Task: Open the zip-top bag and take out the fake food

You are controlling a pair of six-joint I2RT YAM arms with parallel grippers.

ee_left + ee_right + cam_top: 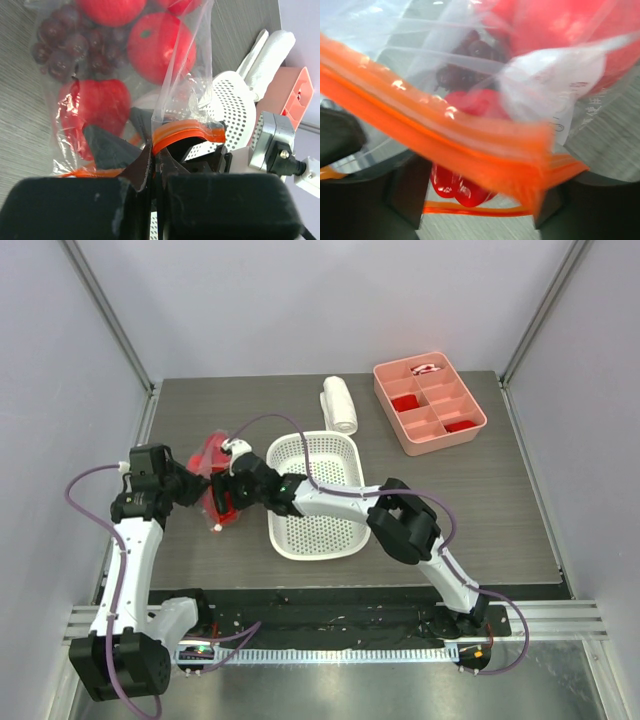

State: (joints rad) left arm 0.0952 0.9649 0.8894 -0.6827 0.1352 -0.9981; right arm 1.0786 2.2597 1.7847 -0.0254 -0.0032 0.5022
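Basket [320, 530] sits mid-table [480, 510]. Bag [215, 475] lies just beside it, on its left, with fruits [160, 47] and grapes [65, 47] inside. Rolled towel [339, 403] lies behind the basket, and the divided tray [420, 425] stands at the back right. Left gripper [195, 485] meets the bag from the left; right gripper [235, 465] meets it from the basket side.

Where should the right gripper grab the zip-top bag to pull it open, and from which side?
Probably the raised lip of the orange zip strip, from the white basket side, opposite the left gripper, which pinches the zip-top bag near the strip: that lip arches up, giving an edge.
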